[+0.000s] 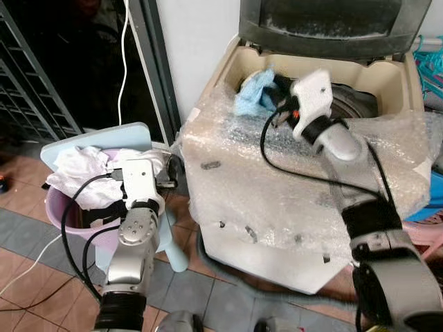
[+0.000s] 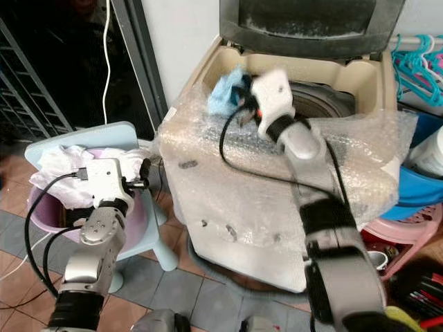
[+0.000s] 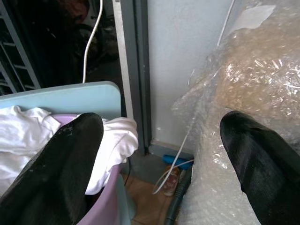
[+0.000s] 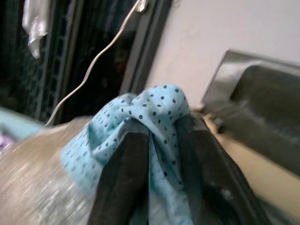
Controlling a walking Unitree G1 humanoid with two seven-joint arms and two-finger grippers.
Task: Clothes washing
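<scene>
My right gripper (image 4: pixel 161 159) is shut on a light blue dotted cloth (image 4: pixel 136 124), held over the open top of the washing machine (image 1: pixel 291 194). The cloth (image 1: pixel 252 93) hangs at the near left corner of the tub opening. The machine is cream, wrapped in bubble wrap, its dark lid raised. My left gripper (image 3: pixel 164 159) is open and holds nothing, beside the pink basket (image 1: pixel 62 207) of white clothes (image 1: pixel 79 169). That basket stands on a pale blue stool (image 1: pixel 104 138) left of the machine.
A dark doorway with a metal grille (image 1: pixel 28 90) and a hanging white cable (image 1: pixel 124 55) lies behind the basket. Blue and pink basins (image 2: pixel 415 200) and teal hangers (image 2: pixel 419 66) crowd the machine's right side. Tiled floor (image 1: pixel 28 256) spreads at the front left.
</scene>
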